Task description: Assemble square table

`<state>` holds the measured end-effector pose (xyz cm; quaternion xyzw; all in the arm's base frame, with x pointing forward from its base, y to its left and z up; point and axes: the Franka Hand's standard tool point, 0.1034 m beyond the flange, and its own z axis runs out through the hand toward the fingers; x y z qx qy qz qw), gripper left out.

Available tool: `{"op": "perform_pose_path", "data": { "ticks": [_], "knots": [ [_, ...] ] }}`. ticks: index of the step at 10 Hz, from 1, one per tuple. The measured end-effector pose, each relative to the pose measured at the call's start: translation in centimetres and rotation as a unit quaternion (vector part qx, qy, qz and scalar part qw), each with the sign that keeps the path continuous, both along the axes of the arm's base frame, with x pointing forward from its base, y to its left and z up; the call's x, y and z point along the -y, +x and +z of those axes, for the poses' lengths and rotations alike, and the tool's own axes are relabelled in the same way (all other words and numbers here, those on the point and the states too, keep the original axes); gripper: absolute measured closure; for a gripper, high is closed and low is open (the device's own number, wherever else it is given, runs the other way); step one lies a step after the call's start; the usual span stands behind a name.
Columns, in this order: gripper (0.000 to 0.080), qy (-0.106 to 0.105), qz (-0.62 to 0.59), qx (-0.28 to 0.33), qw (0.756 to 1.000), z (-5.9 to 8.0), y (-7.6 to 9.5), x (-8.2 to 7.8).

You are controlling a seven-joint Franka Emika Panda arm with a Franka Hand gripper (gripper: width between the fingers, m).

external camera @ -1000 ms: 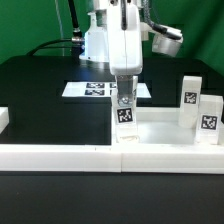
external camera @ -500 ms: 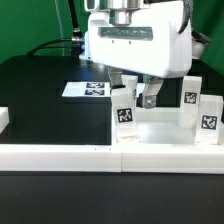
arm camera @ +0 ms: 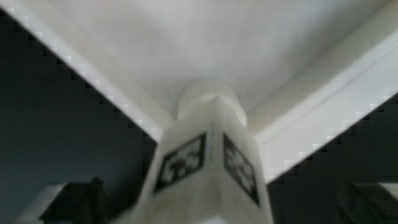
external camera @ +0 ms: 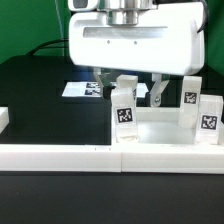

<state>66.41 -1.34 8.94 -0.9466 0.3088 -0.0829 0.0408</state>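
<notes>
Jaws now wide apart, still around upright leg block [external camera: 123, 108], arm turned broadside.

- Exterior view is evenly and brightly lit, and the gripper housing [external camera: 135, 45] across the top of the frame glows almost blown-out white, with little surface detail.
- The black table [external camera: 40, 100] at middle left soaks up the light; no hard shadows on it, only a faint sheen.
- The leg block [external camera: 123, 112] at centre reads sharp enough, tag pattern legible but coarse at this low resolution.
- Soft grey shading sits beneath the housing, behind the leg block.
- Wrist view is heavily blurred: the leg block [arm camera: 201, 150] fills the lower centre, far too close, tag edges smeared.
- Its upper half is pale and washed out, corners falling to dark.
</notes>
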Motion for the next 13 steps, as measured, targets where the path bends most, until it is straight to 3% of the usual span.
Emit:
{"op": "perform_pose_path", "data": {
  "ticks": [3,7,9,11,13],
  "knots": [
    [0.0150,-0.011,0.120,0.001,0.993,-0.38,-0.39,-0.15],
    [0.0150,-0.047,0.249,-0.001,0.967,-0.41,-0.45,0.52],
    [0.0162,-0.045,0.234,-0.002,0.971,-0.42,-0.46,0.55],
    [0.0504,-0.037,0.192,-0.003,0.981,-0.42,-0.45,0.51],
    [0.0504,-0.024,0.122,-0.003,0.992,-0.34,-0.37,0.45]
  ]
}}
